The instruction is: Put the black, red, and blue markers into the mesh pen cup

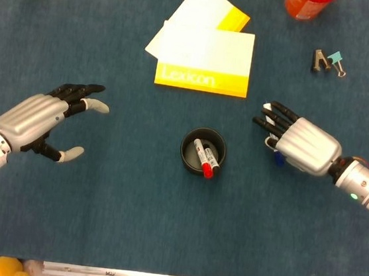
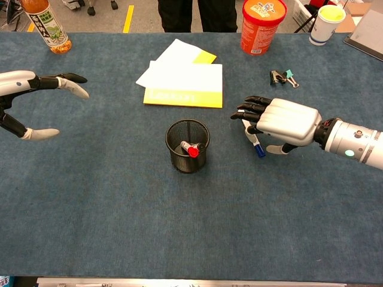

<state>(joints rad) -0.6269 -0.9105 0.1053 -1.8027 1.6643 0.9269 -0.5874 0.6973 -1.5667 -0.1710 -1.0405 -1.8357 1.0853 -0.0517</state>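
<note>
Left hand [image 1: 36, 121]: hovering well left of the cup, fingers spread, nothing in it.
Mesh pen cup [image 2: 187, 146]: upright mid-table, between both hands.
Red marker [image 1: 200, 157]: inside the cup, leaning, red cap toward the near rim.
Black marker [image 1: 212, 158]: in the cup beside the red one; little of it visible.
Blue marker [image 2: 254, 139]: flat on the cloth, right of the cup, under the right hand's fingers; long axis running far-to-near, blue cap at the near end, white barrel pointing away.
Right hand [image 2: 280, 122]: poised palm-down over the blue marker; holding or merely covering, cannot tell.
Risk: thin barrel flat on cloth, likely to roll or skid away if fingers close unevenly.
Risk two: light cup, likely to tip if clipped on the approach.
</note>
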